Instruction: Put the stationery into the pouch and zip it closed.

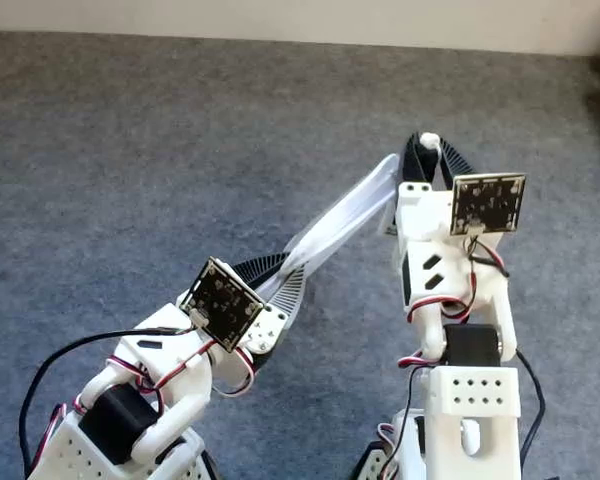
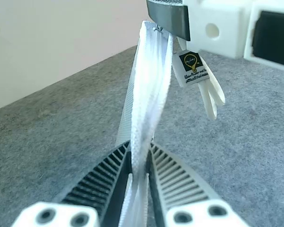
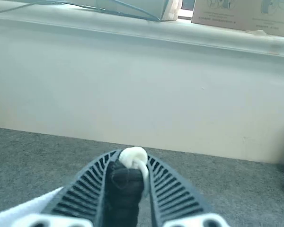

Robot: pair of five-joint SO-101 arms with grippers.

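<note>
1. High view first: the grey carpeted table (image 1: 130,150) spreads under everything, and the pouch (image 1: 345,215) is held up off it.
2. That pouch, pale and see-through, is stretched into a long slanted band between the two arms. In the left wrist view it shows edge-on as a narrow white strip (image 2: 146,94).
3. The left gripper (image 1: 280,275) has the pouch's near end. The left wrist view confirms it: the claw is clenched tight, with ribbed black fingers (image 2: 173,172) pressing the fabric from both sides.
4. The right gripper (image 1: 430,150) sits at the pouch's far end. In the right wrist view it is clamped (image 3: 132,156) on the zip pull (image 3: 125,184), a black piece squeezed between the ribbed pads, with a corner of the pouch showing just beside it.
5. A small label (image 2: 191,66) dangles just beside the pouch's far end, with two white tabs (image 2: 213,97) hanging below it.
6. Smallest of all is a white bead (image 3: 133,157) capping the zip pull, poking out right between the right claw's fingertips.
</note>
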